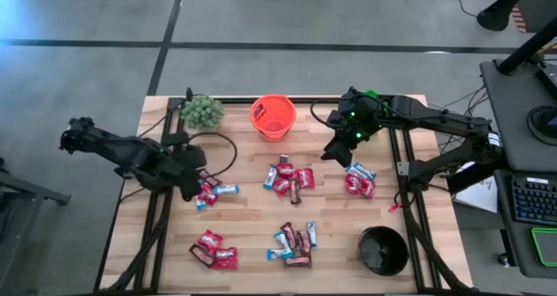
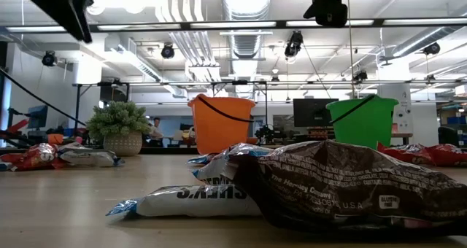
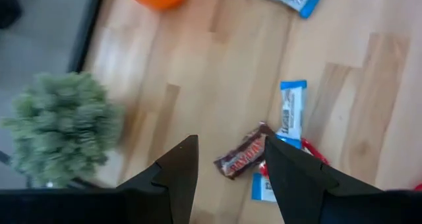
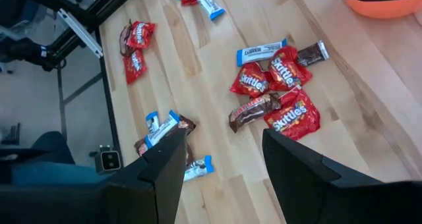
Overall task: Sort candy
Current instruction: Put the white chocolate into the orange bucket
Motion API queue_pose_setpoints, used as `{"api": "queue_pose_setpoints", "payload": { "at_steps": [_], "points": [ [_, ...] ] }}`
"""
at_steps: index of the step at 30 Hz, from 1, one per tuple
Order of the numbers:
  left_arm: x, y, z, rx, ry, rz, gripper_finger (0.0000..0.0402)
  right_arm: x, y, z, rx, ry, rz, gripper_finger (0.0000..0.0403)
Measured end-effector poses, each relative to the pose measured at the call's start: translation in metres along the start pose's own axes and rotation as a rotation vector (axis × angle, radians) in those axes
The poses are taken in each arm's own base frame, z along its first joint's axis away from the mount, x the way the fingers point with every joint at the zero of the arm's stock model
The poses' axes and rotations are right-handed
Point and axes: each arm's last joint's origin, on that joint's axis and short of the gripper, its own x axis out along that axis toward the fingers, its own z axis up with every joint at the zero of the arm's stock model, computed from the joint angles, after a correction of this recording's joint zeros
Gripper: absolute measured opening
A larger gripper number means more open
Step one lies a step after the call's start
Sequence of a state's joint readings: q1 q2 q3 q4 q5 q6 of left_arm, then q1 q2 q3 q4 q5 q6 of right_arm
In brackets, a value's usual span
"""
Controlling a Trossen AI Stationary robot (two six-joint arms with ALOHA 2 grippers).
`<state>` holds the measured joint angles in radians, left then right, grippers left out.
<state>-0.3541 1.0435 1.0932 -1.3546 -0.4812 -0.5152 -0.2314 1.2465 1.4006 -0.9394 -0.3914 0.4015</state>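
Nearest, at the pale wooden counter's (image 1: 244, 235) front edge, small wrapped candy (image 1: 293, 245) lies in two heaps of red packets, blue-and-white bars and dark brown bars, long axes pointing every way, beside a round black bucket (image 1: 383, 250). Midway, the left pincer (image 1: 197, 191) hangs open over a red-and-blue heap; between its fingers a brown bar (image 3: 241, 159) lies diagonally, a blue-and-white bar beside it running lengthwise and partly hidden. Further back, the right pincer (image 1: 333, 151) hovers open near two more heaps. Farthest stand an orange plastic bucket (image 1: 272, 116) and a small green bushy plant (image 1: 203, 111).
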Motion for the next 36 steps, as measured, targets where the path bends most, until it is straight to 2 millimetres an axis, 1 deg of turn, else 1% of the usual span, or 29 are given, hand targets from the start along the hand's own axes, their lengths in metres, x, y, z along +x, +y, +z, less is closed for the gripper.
{"api": "queue_pose_setpoints", "payload": {
  "at_steps": [6, 10, 14, 17, 20, 25, 31, 36],
  "points": [
    [0.028, 0.003, 0.005, -0.022, 0.036, -0.115, 0.0157, 0.0, 0.0, 0.0, 0.0, 0.001, 0.0, 0.0189],
    [0.046, 0.009, 0.009, -0.048, 0.042, -0.191, 0.0157, 0.0, 0.0, 0.0, 0.0, 0.001, 0.0, 0.0189],
    [0.066, 0.016, 0.008, -0.09, 0.062, -0.287, 0.0157, 0.001, 0.002, -0.002, -0.005, 0.01, 0.003, 0.0189],
    [0.078, 0.019, 0.006, -0.121, 0.068, -0.349, 0.0157, 0.002, 0.005, -0.003, -0.013, 0.02, 0.008, 0.0189],
    [0.085, 0.016, 0.005, -0.137, 0.059, -0.426, 0.0157, 0.003, 0.007, -0.005, -0.022, 0.028, 0.013, 0.0189],
    [0.094, 0.013, 0.002, -0.138, 0.073, -0.436, 0.0157, 0.004, 0.009, -0.006, -0.026, 0.035, 0.015, 0.0189],
    [0.116, 0.006, -0.004, -0.117, 0.184, -0.416, 0.0157, 0.004, 0.009, -0.006, -0.025, 0.034, 0.013, 0.0189],
    [0.133, -0.002, 0.001, -0.056, 0.249, -0.428, 0.0157, 0.004, 0.009, -0.006, -0.025, 0.035, 0.013, 0.0189]
  ]
}}
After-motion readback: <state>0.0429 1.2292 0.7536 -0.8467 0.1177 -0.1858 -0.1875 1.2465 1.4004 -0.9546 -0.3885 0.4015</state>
